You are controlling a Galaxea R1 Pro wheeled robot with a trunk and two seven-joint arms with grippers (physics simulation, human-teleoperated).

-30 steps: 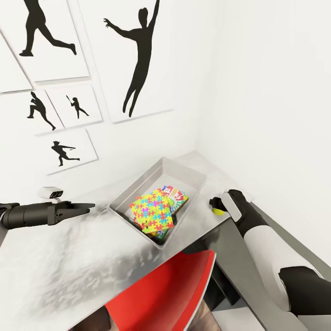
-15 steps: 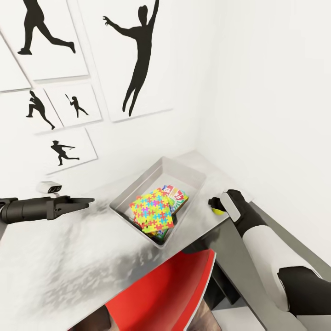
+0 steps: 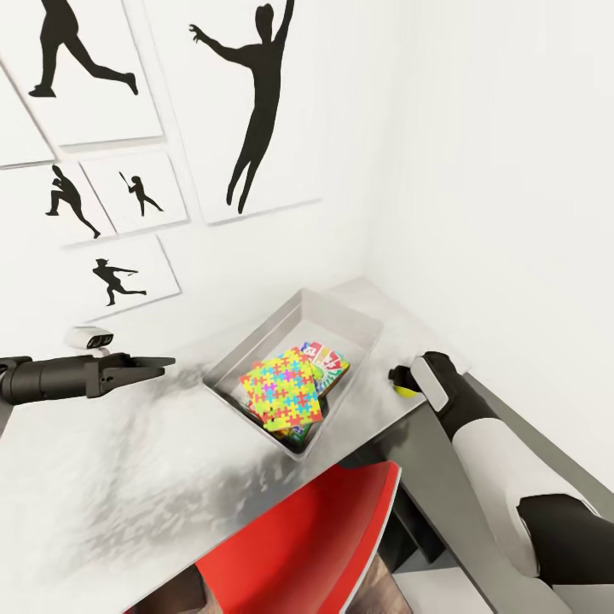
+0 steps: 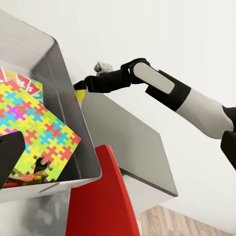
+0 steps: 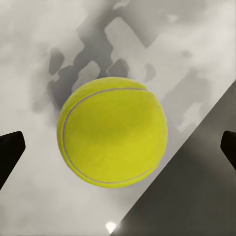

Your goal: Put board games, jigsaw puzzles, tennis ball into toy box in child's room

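The tennis ball [image 5: 113,132] rests on the pale table [image 3: 128,477] near its right edge, close to the wall. My right gripper [image 3: 398,375] hangs over it, open, with a fingertip [image 5: 10,152] on either side of the ball [image 3: 408,392] and not touching it. The grey toy box [image 3: 358,328] stands in the table's corner. Inside it a jigsaw puzzle [image 3: 281,392] lies on top of the board games, with a red-and-white one [image 3: 331,362] showing beside it. My left gripper [image 3: 166,364] hovers open and empty left of the toy box [image 4: 73,128].
A red chair [image 3: 315,546] is pushed in at the table's front edge, just below the toy box. A lower dark grey cabinet [image 3: 435,477] joins the table at the right, under my right arm. White walls with black silhouette posters [image 3: 256,111] close off the back and right.
My left gripper has risen slightly above the table. The right gripper and the ball stay where they were.
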